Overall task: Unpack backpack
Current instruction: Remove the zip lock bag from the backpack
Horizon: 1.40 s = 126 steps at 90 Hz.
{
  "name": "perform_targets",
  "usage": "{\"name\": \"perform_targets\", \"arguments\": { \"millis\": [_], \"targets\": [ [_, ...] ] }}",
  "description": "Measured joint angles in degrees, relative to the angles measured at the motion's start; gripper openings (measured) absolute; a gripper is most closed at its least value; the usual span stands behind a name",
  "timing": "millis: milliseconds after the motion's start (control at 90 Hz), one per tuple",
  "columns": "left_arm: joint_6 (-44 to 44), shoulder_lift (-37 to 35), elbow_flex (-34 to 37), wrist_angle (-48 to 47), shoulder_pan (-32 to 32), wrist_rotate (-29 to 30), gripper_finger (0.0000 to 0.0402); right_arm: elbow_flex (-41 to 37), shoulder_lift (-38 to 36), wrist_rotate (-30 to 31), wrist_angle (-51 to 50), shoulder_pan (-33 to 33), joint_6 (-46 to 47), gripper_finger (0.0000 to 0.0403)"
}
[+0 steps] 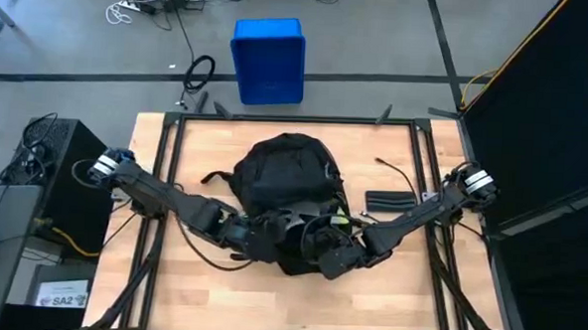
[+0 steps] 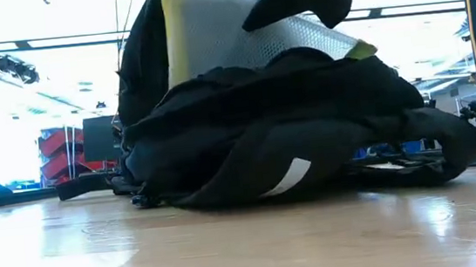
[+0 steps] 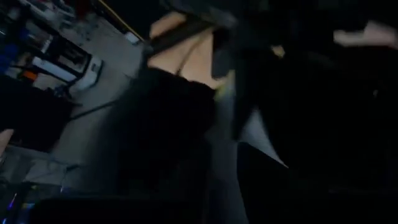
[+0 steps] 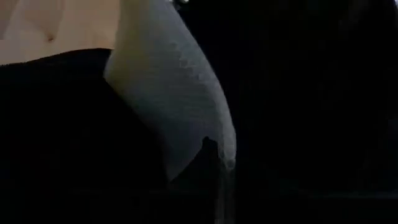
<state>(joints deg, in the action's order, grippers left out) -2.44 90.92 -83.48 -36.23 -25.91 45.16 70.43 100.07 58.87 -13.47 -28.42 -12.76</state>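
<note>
The backpack (image 1: 285,185) lies in the middle of the bench (image 1: 169,289), its near end open. There both arms meet: the left pincer (image 1: 256,238) and the right pincer (image 1: 332,254) sit at the opening, their fingers hidden, so I cannot tell their spread. A grey mesh panel (image 2: 237,37) stands up from the opening. To the far right lies a small black case (image 1: 389,201). Beyond the bench stands a blue bin (image 1: 269,59).

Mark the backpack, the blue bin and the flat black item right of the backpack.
backpack (image 1: 284,170), high view, rounded top.
blue bin (image 1: 269,59), high view, inside floor.
flat black item (image 1: 389,201), high view, middle.
</note>
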Motion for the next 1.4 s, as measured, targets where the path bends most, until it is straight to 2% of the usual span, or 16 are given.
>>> {"name": "perform_targets", "arguments": {
  "millis": [156, 233, 433, 556, 678, 822, 956, 1189, 1400],
  "targets": [
    [3.22, -2.75, 0.36, -2.51, -3.4, 0.36, 0.0051, 0.0, 0.0, -0.59, -1.68, 0.05, 2.7, 0.0],
    [5.81, -3.11, 2.05, -3.12, -5.17, 2.58, 0.0051, 0.0, 0.0, -0.59, -1.69, 0.07, 2.72, 0.0],
    [15.12, -2.91, 11.41, -0.27, -8.84, 3.73, 0.0051, 0.0, 0.0, -0.68, -1.73, 0.13, 3.3, 0.0],
    [20.46, -2.91, 16.51, 2.56, -11.7, 6.63, 0.0051, 0.0, 0.0, -0.61, -1.73, 0.15, 3.33, 0.0],
    [22.61, -2.91, 20.42, 6.58, -13.26, 7.27, 0.006, 0.0, 0.0, -1.6, -1.69, 0.45, 3.74, 0.0],
    [22.43, -2.91, 23.66, 11.87, -13.64, 6.65, 0.0092, 0.0, 0.0, -2.51, -1.64, 1.03, 4.14, 0.0],
    [22.62, -2.89, 26.81, 13.59, -12.71, 7.49, 0.0139, 0.0, 0.0, -2.54, -1.66, 1.14, 4.19, 0.0],
    [20.91, -2.89, 31.54, 24.12, -8.76, 6.17, 0.022, -0.02, 0.0, -3.08, -1.68, 1.16, 4.19, 0.0],
    [17.86, -2.49, 33.74, 30.86, -4.79, 5.26, 0.0255, -0.02, 0.0, -3.14, -1.69, 1.2, 4.17, 0.0]
  ]
}}
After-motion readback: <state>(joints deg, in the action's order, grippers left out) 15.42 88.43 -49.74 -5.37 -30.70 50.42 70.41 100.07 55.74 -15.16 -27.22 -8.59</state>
